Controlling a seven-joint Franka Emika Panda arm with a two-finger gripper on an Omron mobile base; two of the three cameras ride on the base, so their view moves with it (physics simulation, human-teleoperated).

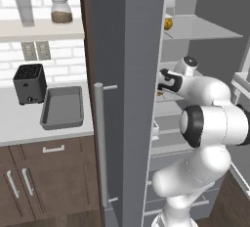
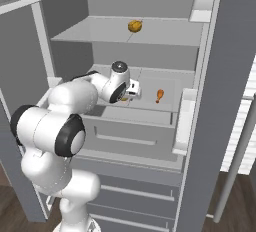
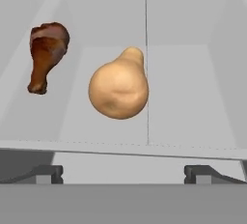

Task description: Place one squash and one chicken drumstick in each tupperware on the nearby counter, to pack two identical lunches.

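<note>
Right now the gripper [image 3: 123, 172] is spread wide with nothing between its jaws, the two dark fingertips [image 3: 46, 172] standing far apart at the near edge of a fridge shelf [image 3: 193, 97]. Just ahead of it on that pale shelf lies a tan, pear-shaped squash [image 3: 118, 87], its narrow neck pointing away from the hand and its round belly toward it, not touched by either finger. Beside the squash, a little apart, lies a chicken drumstick [image 3: 46, 56], meaty end farther from the hand and thin bone end nearer. From the right base view the arm reaches into the open fridge [image 2: 150, 31] at the middle shelf, the gripper [image 2: 134, 92] low over it, with the drumstick [image 2: 159, 95] lying nearby on the same shelf. One shelf up sits a second, yellow-orange squash [image 2: 134, 25], well apart from the hand. From the left base view the open fridge door [image 1: 124, 99] stands between the arm and the counter [image 1: 19, 123]. On that counter a grey tupperware [image 1: 62, 107] sits with nothing in it, just beside a black toaster [image 1: 30, 83]; above them a wall shelf [image 1: 39, 28] holds a jar [image 1: 61, 11] and a glass [image 1: 24, 10].
</note>
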